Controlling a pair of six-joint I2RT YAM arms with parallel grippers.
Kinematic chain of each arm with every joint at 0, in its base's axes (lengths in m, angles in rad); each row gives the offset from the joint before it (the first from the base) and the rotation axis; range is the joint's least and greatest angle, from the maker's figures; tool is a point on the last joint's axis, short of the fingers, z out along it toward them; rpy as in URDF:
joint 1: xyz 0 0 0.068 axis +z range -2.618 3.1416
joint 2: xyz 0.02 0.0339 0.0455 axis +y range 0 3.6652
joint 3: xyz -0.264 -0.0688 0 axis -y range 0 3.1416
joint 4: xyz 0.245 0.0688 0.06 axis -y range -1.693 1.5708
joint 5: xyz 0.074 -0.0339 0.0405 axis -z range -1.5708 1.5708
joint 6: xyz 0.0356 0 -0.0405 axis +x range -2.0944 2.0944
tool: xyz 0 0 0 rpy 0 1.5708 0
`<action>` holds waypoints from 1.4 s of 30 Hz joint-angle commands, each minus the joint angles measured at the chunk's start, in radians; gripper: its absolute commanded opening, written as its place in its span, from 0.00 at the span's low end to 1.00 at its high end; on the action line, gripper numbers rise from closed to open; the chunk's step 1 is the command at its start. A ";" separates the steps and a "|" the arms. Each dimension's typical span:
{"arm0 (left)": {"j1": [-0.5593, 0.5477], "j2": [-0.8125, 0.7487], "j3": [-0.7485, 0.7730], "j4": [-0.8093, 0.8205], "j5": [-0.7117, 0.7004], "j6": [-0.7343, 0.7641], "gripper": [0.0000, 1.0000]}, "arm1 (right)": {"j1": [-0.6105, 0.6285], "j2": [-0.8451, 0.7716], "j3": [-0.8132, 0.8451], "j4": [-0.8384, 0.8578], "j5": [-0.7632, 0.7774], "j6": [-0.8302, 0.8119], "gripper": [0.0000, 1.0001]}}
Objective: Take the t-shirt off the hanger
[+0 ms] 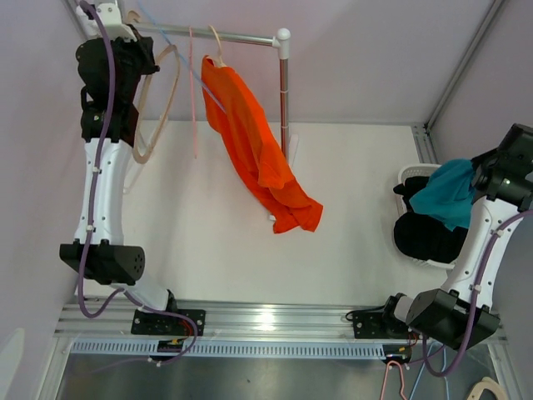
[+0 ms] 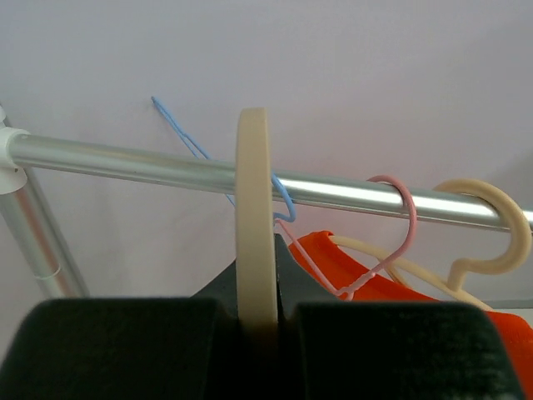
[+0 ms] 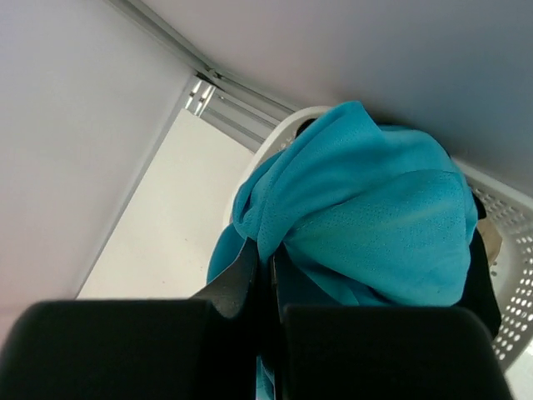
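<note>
My left gripper (image 1: 143,65) is up at the rail (image 1: 225,36) and shut on an empty cream hanger (image 1: 158,108). In the left wrist view the hanger (image 2: 254,225) stands edge-on between the jaws, its hook at the rail (image 2: 125,162). My right gripper (image 1: 480,179) is shut on a teal t-shirt (image 1: 445,193) and holds it bunched over the white basket (image 1: 412,173). In the right wrist view the teal cloth (image 3: 366,225) is pinched between the jaws. An orange t-shirt (image 1: 258,150) hangs from another cream hanger (image 2: 491,242) on the rail.
A pink wire hanger (image 2: 404,225) and a blue wire hanger (image 2: 179,129) hang on the rail between my left gripper and the orange t-shirt (image 2: 375,279). The rail's upright post (image 1: 284,92) stands behind the orange shirt. The basket (image 3: 508,250) holds dark clothes (image 1: 425,237).
</note>
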 commanded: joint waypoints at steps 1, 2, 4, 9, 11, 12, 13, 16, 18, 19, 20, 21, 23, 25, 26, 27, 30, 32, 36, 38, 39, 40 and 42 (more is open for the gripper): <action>-0.045 -0.026 0.054 -0.036 -0.192 0.083 0.01 | -0.005 -0.025 -0.033 0.107 0.011 0.074 0.00; -0.050 -0.035 0.044 -0.038 -0.207 0.084 0.01 | -0.005 -0.024 -0.049 0.117 0.013 0.082 0.00; -0.059 -0.065 -0.009 -0.038 -0.231 0.068 0.01 | -0.005 -0.022 -0.113 0.149 0.019 0.108 0.00; -0.078 -0.127 -0.079 -0.096 -0.210 0.015 0.01 | 0.001 -0.016 -0.306 0.230 0.026 0.184 0.00; -0.094 -0.145 -0.087 -0.108 -0.263 0.031 0.01 | 0.012 -0.014 -0.422 0.285 0.060 0.244 0.00; -0.111 -0.147 -0.082 -0.136 -0.279 0.038 0.01 | 0.020 -0.013 -0.463 0.307 0.074 0.263 0.00; -0.117 -0.145 -0.070 -0.156 -0.293 0.047 0.01 | 0.027 -0.011 -0.498 0.351 0.085 0.287 0.00; -0.139 -0.171 -0.103 -0.190 -0.354 0.066 0.01 | 0.050 0.019 -0.572 0.385 0.103 0.300 0.00; -0.142 -0.222 -0.151 -0.113 -0.395 0.083 0.01 | 0.053 0.025 -0.584 0.393 0.100 0.295 0.00; -0.142 -0.239 -0.194 -0.083 -0.411 0.103 0.01 | 0.054 0.025 -0.581 0.393 0.102 0.290 0.00; -0.142 -0.253 -0.232 -0.055 -0.418 0.107 0.01 | 0.052 0.024 -0.578 0.390 0.103 0.278 0.00; -0.141 -0.265 -0.242 -0.024 -0.429 0.139 0.01 | 0.052 0.019 -0.575 0.385 0.105 0.272 0.00; -0.141 -0.247 -0.212 -0.012 -0.444 0.172 0.01 | 0.052 0.010 -0.575 0.388 0.109 0.257 0.00; -0.139 -0.199 -0.132 -0.108 -0.458 0.170 0.01 | 0.050 0.021 -0.601 0.405 0.112 0.255 0.00; -0.141 -0.192 -0.109 -0.133 -0.457 0.167 0.01 | 0.049 0.035 -0.612 0.413 0.105 0.263 0.00; -0.141 -0.198 -0.095 -0.143 -0.461 0.158 0.01 | 0.043 0.074 -0.626 0.442 0.090 0.267 0.00; -0.139 -0.230 -0.168 -0.144 -0.515 0.143 0.01 | 0.049 0.175 -0.649 0.468 0.030 0.287 0.00; -0.139 -0.273 -0.252 -0.041 -0.572 0.167 0.01 | 0.053 0.211 -0.638 0.469 -0.002 0.281 0.04; -0.133 -0.276 -0.322 0.036 -0.592 0.207 0.01 | 0.073 0.193 -0.630 0.462 0.045 0.241 0.40; -0.125 -0.245 -0.303 0.028 -0.598 0.207 0.01 | 0.098 0.139 -0.592 0.439 0.156 0.226 0.80; -0.124 -0.239 -0.302 0.043 -0.596 0.210 0.01 | 0.109 0.122 -0.566 0.375 0.198 0.220 0.89; -0.124 -0.236 -0.314 0.060 -0.598 0.212 0.01 | 0.122 0.090 -0.543 0.356 0.233 0.179 0.98; -0.119 -0.241 -0.338 0.161 -0.581 0.227 0.01 | 0.147 0.055 -0.476 0.312 0.287 0.152 0.99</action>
